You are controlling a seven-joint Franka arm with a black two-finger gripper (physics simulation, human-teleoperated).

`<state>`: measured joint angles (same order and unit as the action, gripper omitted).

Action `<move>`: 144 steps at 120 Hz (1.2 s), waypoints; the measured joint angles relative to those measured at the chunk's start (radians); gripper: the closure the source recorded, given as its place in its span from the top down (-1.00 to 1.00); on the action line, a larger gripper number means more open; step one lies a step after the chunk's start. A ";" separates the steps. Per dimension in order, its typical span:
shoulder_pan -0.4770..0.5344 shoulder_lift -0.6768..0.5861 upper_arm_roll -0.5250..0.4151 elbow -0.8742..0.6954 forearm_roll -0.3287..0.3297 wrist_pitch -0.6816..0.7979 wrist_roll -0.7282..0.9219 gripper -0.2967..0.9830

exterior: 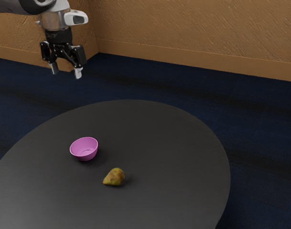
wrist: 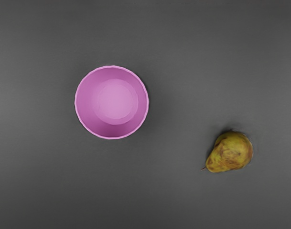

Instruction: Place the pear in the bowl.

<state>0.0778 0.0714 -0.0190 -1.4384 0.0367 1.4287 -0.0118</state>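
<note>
My gripper [exterior: 66,71] hangs high above the table at the exterior view's upper left, its two fingers apart with nothing between them. The pink bowl [exterior: 84,155] stands upright on the dark table, and nothing lies inside it. A yellow-green pear with brown patches [exterior: 114,177] lies on its side, a short way from the bowl toward the exterior view's lower right. In the wrist view, the bowl [wrist: 112,102] and the pear [wrist: 230,152] lie apart on the tabletop, the pear's stem pointing away from its wide end.
The round black table [exterior: 169,143] has a curved edge toward the exterior view's right. Beyond it are a dark blue floor [exterior: 260,114] and a brown textured wall [exterior: 193,28].
</note>
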 joint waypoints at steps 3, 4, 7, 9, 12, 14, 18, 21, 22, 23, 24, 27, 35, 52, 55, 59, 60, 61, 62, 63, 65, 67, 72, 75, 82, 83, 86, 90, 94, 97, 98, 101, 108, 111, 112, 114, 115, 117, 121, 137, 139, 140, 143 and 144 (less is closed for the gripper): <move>-0.004 0.001 0.000 0.000 0.000 0.012 0.002 0.54; -0.006 0.001 0.000 0.000 0.000 0.016 0.003 0.54; -0.008 0.002 0.000 0.000 0.000 0.027 0.005 0.54; -0.009 0.002 0.000 0.001 0.000 0.033 0.006 0.54; -0.010 0.002 0.000 0.001 0.000 0.042 0.008 0.54; -0.010 0.003 0.000 0.001 0.000 0.047 0.009 0.54; -0.009 0.003 0.000 0.001 0.000 0.056 0.011 0.54; -0.008 0.002 0.000 0.001 0.000 0.062 0.013 0.54; -0.007 0.002 -0.001 0.001 0.000 0.064 0.014 0.54; -0.006 0.001 -0.001 0.001 0.000 0.065 0.014 0.54; -0.005 0.001 -0.002 0.001 0.000 0.067 0.015 0.54; 0.004 0.000 -0.013 0.014 0.001 0.072 0.017 0.54; 0.015 0.020 -0.050 0.037 0.004 0.103 0.022 0.54; -0.036 0.133 -0.092 0.043 0.007 0.186 0.030 0.53; -0.041 0.160 -0.093 0.043 0.011 0.197 0.031 0.53; -0.045 0.196 -0.094 0.046 0.018 0.209 0.032 0.53; -0.045 0.204 -0.094 0.046 0.019 0.211 0.032 0.53; -0.045 0.212 -0.094 0.047 0.020 0.214 0.032 0.53; -0.044 0.218 -0.094 0.047 0.021 0.216 0.032 0.53; -0.043 0.224 -0.093 0.047 0.021 0.219 0.033 0.53; -0.040 0.234 -0.093 0.048 0.023 0.223 0.033 0.53; -0.038 0.243 -0.092 0.048 0.024 0.227 0.034 0.54; -0.036 0.264 -0.092 0.048 0.026 0.236 0.035 0.54; -0.036 0.276 -0.092 0.048 0.028 0.240 0.035 0.54; -0.037 0.295 -0.091 0.041 0.031 0.247 0.036 0.54; -0.038 0.299 -0.092 0.041 0.032 0.248 0.036 0.54; -0.040 0.307 -0.093 0.038 0.032 0.249 0.036 0.54; -0.044 0.313 -0.094 0.033 0.033 0.251 0.036 0.54; -0.046 0.317 -0.098 0.026 0.033 0.253 0.036 0.54; -0.046 0.316 -0.104 0.015 0.033 0.254 0.037 0.54; -0.046 0.316 -0.107 0.012 0.033 0.254 0.037 0.54; -0.047 0.315 -0.117 0.003 0.034 0.256 0.038 0.54; -0.062 0.297 -0.130 -0.037 0.036 0.263 0.039 0.54; -0.077 0.285 -0.129 -0.059 0.037 0.270 0.040 0.54; -0.083 0.281 -0.128 -0.065 0.037 0.272 0.040 0.54; -0.096 0.276 -0.127 -0.075 0.039 0.277 0.040 0.54; -0.103 0.274 -0.126 -0.079 0.040 0.279 0.040 0.54; -0.117 0.270 -0.123 -0.087 0.041 0.284 0.040 0.54; -0.142 0.264 -0.114 -0.101 0.043 0.291 0.037 0.54; -0.177 0.259 -0.092 -0.181 0.019 0.302 0.025 0.54; -0.179 0.257 -0.092 -0.193 0.020 0.306 0.026 0.54; -0.180 0.255 -0.092 -0.200 0.021 0.309 0.026 0.54; -0.184 0.240 -0.093 -0.236 0.027 0.325 0.029 0.54; -0.185 0.234 -0.093 -0.249 0.029 0.331 0.030 0.54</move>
<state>-0.1076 0.3056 -0.1123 -1.6875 0.0659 1.7600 0.0186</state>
